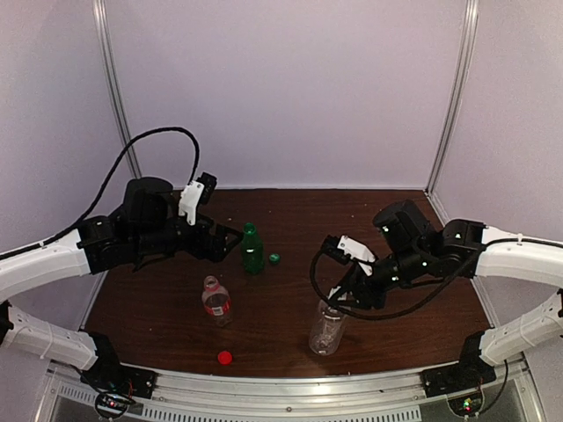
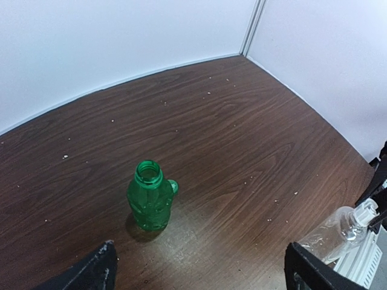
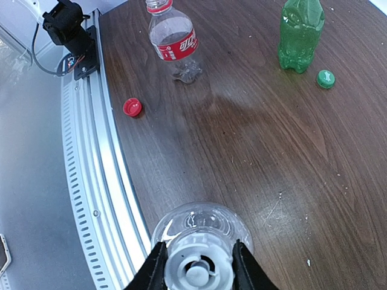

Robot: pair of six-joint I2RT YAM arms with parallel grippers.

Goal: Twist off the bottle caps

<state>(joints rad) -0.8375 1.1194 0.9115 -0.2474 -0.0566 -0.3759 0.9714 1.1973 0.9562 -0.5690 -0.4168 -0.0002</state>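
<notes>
The slim green bottle (image 1: 252, 249) stands open and upright mid-table, its green cap (image 1: 274, 258) lying just right of it. My left gripper (image 1: 230, 237) is open and empty, just left of that bottle; in the left wrist view the green bottle (image 2: 149, 196) stands ahead of the spread fingers (image 2: 97, 272). The short red-label bottle (image 1: 216, 300) stands capless, its red cap (image 1: 225, 357) near the front edge. My right gripper (image 3: 198, 269) is shut on the white-grey cap (image 3: 198, 273) atop the larger clear ribbed bottle (image 1: 326, 330), which is tilted.
An aluminium rail (image 1: 290, 387) runs along the table's near edge, close to the clear bottle (image 3: 202, 226) and the red cap (image 3: 132, 107). White walls close the back and sides. A black cable (image 1: 158, 136) loops over the left arm.
</notes>
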